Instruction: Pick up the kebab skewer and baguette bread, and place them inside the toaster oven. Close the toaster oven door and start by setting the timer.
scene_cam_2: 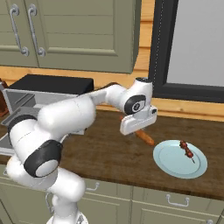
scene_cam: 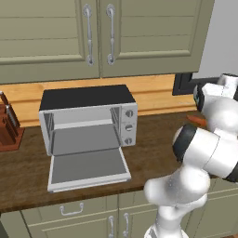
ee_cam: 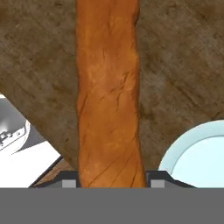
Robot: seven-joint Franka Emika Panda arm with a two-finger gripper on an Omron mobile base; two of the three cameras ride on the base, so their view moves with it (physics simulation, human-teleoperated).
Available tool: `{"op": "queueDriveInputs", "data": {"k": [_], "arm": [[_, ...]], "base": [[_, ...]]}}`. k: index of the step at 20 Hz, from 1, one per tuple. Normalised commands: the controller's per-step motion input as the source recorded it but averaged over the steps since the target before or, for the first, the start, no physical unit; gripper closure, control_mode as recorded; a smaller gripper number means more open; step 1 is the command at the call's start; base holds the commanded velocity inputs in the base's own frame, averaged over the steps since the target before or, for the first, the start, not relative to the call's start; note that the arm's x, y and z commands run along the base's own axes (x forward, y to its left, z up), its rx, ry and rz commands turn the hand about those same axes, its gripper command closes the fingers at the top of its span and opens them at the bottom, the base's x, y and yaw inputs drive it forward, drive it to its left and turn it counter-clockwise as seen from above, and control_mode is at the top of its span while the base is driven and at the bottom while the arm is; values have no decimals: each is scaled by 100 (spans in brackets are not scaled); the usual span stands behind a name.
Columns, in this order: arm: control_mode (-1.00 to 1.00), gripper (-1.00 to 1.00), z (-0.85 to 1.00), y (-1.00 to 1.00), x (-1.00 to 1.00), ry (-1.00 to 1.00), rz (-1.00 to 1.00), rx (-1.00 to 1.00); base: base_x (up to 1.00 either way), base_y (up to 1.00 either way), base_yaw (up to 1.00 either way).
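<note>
The baguette bread, a long orange-brown loaf, runs straight up between my fingertips, and my gripper is shut on it. From the right base view the gripper hangs low over the counter with the baguette bread slanting out beneath it. The kebab skewer lies on a pale blue plate to the right. The toaster oven stands at the left with its door dropped flat open and its inside bare.
A wooden knife block stands left of the oven. Green wall cabinets hang above it. A dark-framed window rises behind the plate. The plate's rim lies close to the right of the loaf.
</note>
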Motion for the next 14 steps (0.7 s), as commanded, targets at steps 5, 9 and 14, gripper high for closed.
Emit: {"op": "queueDriveInputs", "data": {"k": [5, 9, 14], "arm": [[-100, 100, 48, 100, -17, -6, 16, -9], [-100, 100, 43, 100, -8, 0, 11, -1], [-100, 100, 26, 100, -11, 0, 22, 0]], "base": [[0, 0, 0], [0, 0, 0], [0, 0, 0]]}}
